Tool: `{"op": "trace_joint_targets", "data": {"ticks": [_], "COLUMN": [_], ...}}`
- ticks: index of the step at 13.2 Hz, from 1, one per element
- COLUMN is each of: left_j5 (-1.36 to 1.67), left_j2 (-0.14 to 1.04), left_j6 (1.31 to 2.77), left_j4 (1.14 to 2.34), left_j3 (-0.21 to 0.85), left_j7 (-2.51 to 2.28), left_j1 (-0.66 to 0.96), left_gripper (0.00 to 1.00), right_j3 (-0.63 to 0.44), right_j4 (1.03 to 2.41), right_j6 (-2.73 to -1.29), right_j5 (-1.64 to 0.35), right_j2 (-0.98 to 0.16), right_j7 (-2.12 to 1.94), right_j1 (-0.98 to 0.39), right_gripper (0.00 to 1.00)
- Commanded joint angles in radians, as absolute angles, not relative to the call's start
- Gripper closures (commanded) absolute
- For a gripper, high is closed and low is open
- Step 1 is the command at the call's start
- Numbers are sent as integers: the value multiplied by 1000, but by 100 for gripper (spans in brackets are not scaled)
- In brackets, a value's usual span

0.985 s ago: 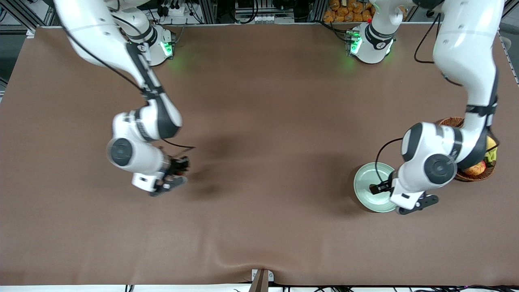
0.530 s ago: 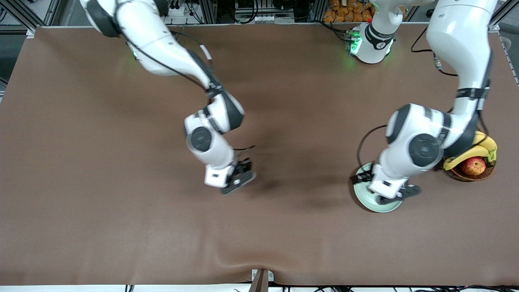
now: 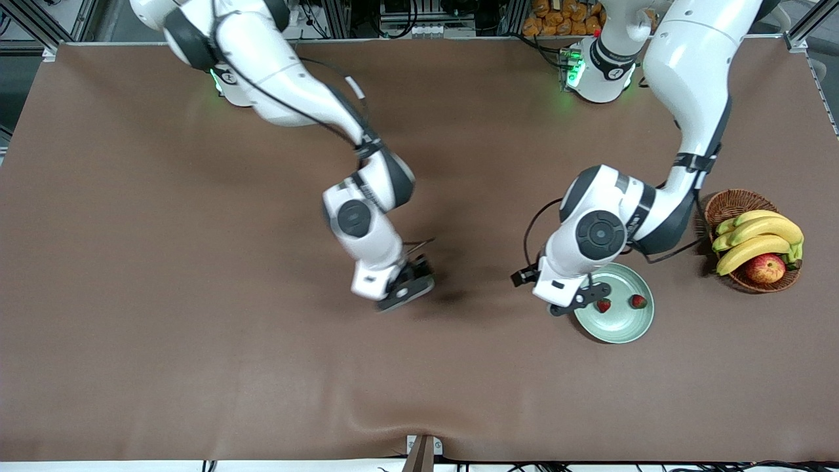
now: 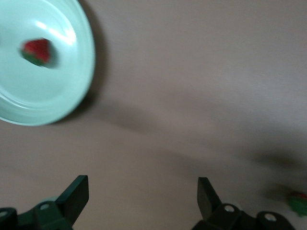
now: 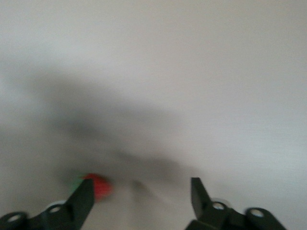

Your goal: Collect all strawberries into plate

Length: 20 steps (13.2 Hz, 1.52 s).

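Two strawberries (image 3: 603,305) (image 3: 638,301) lie in the pale green plate (image 3: 619,326), toward the left arm's end of the table. My left gripper (image 3: 571,301) hangs open and empty at the plate's rim on the side toward the right arm. The left wrist view shows the plate (image 4: 29,96) with one strawberry (image 4: 38,51), and another strawberry (image 4: 300,201) on the cloth. My right gripper (image 3: 406,290) is open over the bare cloth mid-table. In the right wrist view a blurred strawberry (image 5: 98,187) sits just beside one of its fingers (image 5: 81,199), not gripped.
A brown wicker basket (image 3: 727,200) holding bananas (image 3: 754,246) and an apple (image 3: 763,267) stands beside the plate, toward the left arm's end of the table. Brown cloth covers the whole table.
The right arm swept toward the plate with its gripper shut, then opened. The left arm swung off the plate toward mid-table, uncovering two strawberries and the basket.
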State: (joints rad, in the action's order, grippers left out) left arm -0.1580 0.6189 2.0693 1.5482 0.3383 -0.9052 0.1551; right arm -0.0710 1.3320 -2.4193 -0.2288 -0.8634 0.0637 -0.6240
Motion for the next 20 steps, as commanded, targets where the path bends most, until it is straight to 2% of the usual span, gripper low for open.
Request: {"op": "trace_joint_targets", "data": {"ticks": [1, 4, 8, 11, 13, 15, 17, 19, 20], "left_j5": [-143, -144, -144, -144, -144, -146, -146, -150, -153], "left_j2": [695, 813, 954, 986, 986, 997, 1000, 1003, 1003], "left_j6": [2115, 2286, 2433, 2477, 2477, 2477, 2477, 2476, 2476], "left_j4": [1452, 1375, 1278, 1261, 1261, 1261, 1262, 1270, 1272], "left_j3": [336, 333, 322, 234, 218, 218, 216, 216, 216], "left_j7": [-991, -1031, -1063, -1085, -1078, -1074, -1072, -1072, -1071], "left_j1": [225, 317, 429, 517, 534, 538, 545, 548, 548], "left_gripper": [0, 0, 0, 2, 18, 26, 39, 44, 55], "right_j3": [-45, -45, -45, -44, -46, -48, -48, -48, -48], "right_j4": [1564, 1747, 1763, 1756, 1756, 1746, 1686, 1638, 1629], "right_j6": [-2341, -2272, -1957, -1771, -1691, -1629, -1571, -1514, -1502], "right_j5": [-206, -207, -137, -77, -28, -3, -2, 0, 0], "right_j2": [-621, -398, -186, -54, 21, 67, 68, 64, 64], "right_j7": [54, -121, -160, -158, -156, -156, -155, -131, -123], "right_j1": [-462, -303, -131, -40, -19, -2, 12, 20, 29], "right_gripper": [0, 0, 0, 0, 0, 0, 0, 0, 0]}}
